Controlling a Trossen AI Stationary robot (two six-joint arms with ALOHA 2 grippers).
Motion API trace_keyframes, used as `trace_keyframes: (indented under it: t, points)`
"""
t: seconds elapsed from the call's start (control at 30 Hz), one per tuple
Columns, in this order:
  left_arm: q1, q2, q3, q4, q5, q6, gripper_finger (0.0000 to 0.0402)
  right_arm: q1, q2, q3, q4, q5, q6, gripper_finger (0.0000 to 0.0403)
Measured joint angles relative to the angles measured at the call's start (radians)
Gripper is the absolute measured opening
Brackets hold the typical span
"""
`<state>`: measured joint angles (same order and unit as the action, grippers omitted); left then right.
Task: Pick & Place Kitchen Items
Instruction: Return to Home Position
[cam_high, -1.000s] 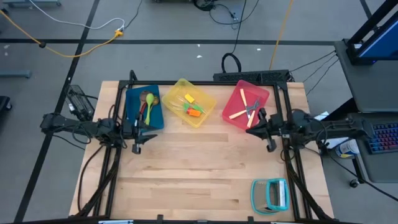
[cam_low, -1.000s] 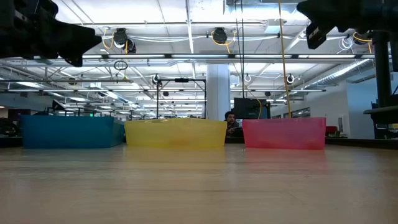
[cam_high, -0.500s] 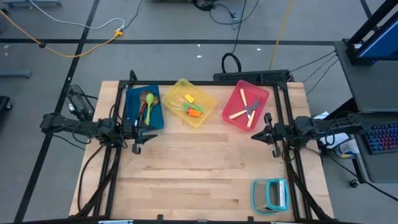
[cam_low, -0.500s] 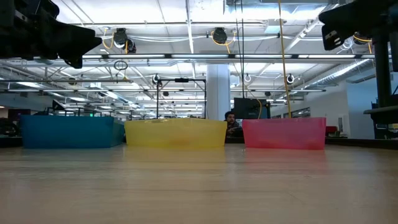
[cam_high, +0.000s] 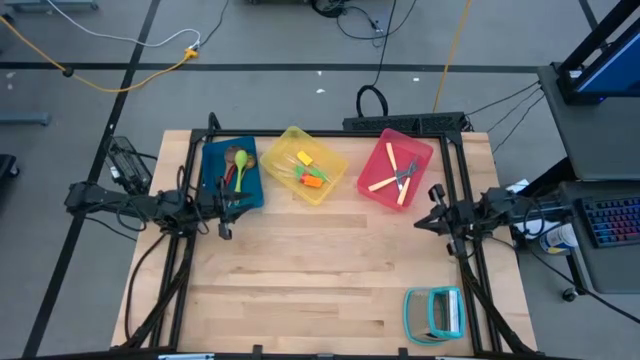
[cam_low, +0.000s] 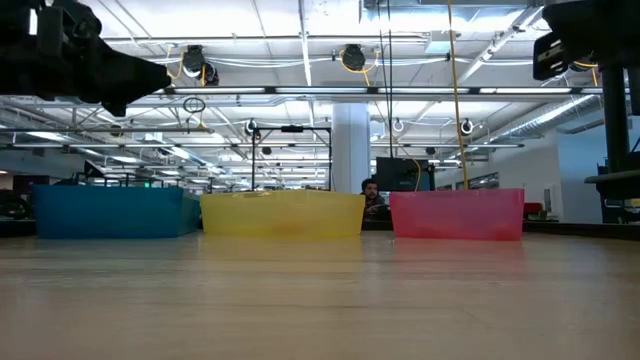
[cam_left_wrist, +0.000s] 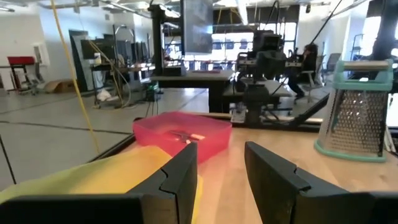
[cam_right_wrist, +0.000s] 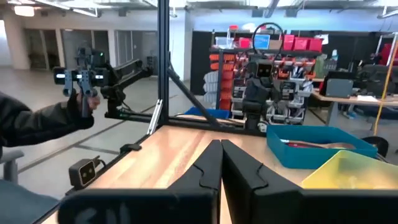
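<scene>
Left end effector (cam_high: 226, 214) hangs above the desk (cam_high: 300, 270), fingers (cam_left_wrist: 180, 180) apart and empty. Right end effector (cam_high: 430, 217) is closed on nothing. Spoons (cam_high: 238, 170) lie in the blue bin (cam_high: 252, 188) just beside the left one. Cutlery (cam_high: 398, 177) lies in the pink bin (cam_high: 415, 155) near the right one, and spatulas (cam_high: 310, 175) in the yellow bin (cam_high: 285, 145) between them. Sorting appears complete, so both arms sit clear of the bins.
</scene>
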<state>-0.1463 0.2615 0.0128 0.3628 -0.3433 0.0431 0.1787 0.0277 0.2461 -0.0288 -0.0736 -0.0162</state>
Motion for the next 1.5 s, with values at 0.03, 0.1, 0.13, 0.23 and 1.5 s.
trace_keyframes:
  t: [0.03, 0.1, 0.13, 0.23, 1.5]
  points:
    - [0.0, 0.0, 0.0, -0.003, -0.001, 0.002, 0.0136, 0.0, -0.017, -0.011, 0.001, 0.003, 0.0, 0.0]
    - [0.0, 0.0, 0.0, -0.001, 0.0, 0.003, 0.0136, 0.0, -0.026, -0.024, 0.007, 0.023, 0.003, 0.0]
    - [0.0, 0.0, 0.0, -0.001, 0.0, 0.001, 0.0136, 0.0, -0.025, -0.025, 0.002, 0.025, 0.005, 0.0]
    - [0.0, 0.0, 0.0, 0.0, 0.001, 0.001, 0.0136, 0.0, -0.025, -0.027, 0.003, 0.021, 0.002, 0.0]
    - [0.0, 0.0, 0.0, 0.0, 0.001, 0.001, 0.0136, 0.0, -0.024, -0.231, 0.264, 0.024, -0.014, 0.0004]
